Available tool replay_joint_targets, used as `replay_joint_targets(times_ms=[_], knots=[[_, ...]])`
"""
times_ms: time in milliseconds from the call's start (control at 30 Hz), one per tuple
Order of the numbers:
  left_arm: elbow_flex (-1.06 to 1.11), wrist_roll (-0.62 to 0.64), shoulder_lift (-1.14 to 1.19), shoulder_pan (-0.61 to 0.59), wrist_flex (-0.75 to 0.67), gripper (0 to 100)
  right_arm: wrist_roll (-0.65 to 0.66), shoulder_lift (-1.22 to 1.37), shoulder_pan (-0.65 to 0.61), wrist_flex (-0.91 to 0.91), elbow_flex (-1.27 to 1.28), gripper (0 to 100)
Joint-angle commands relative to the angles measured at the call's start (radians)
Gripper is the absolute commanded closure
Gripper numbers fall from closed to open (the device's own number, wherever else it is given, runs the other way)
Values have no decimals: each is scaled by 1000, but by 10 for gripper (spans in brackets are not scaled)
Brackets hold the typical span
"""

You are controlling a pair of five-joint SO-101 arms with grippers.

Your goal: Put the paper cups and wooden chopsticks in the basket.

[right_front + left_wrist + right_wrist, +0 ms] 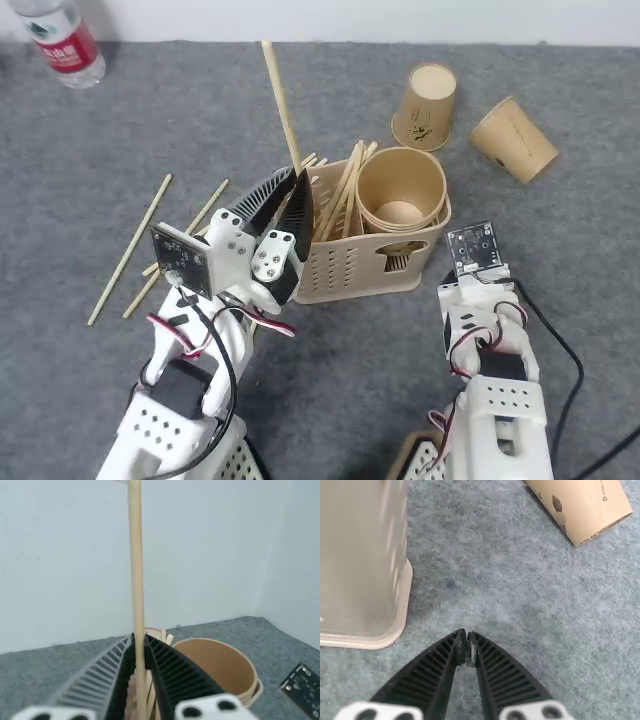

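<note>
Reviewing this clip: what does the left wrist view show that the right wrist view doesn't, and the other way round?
Left wrist view's own: the left gripper shut on an upright chopstick, with stacked paper cups beyond it, against a pale wall. Right wrist view's own: the right gripper shut on nothing above the grey mat, the outer wall of the basket beside it, and a loose paper cup lying farther off. Shared: the grey mat.
</note>
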Motion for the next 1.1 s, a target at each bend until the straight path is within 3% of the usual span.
replay_joint_targets(times_ms=[0, 300, 567, 667, 867, 1067], knots=[[24, -6, -12, 0, -31, 988, 12, -15, -8, -21, -3, 983], [41, 46, -15, -9, -25, 895, 12, -15, -8, -21, -3, 983], [-18, 103, -21, -48, 137, 882, 12, -15, -8, -21, -3, 983], [-91, 107, -21, -155, 292, 885, 12, -15, -7, -21, -3, 983], [-217, 112, -23, -529, 637, 885, 12, -15, -2, -19, -6, 983], [-64, 112, -21, -703, 687, 885, 12, -16, 1, -21, -12, 983]])
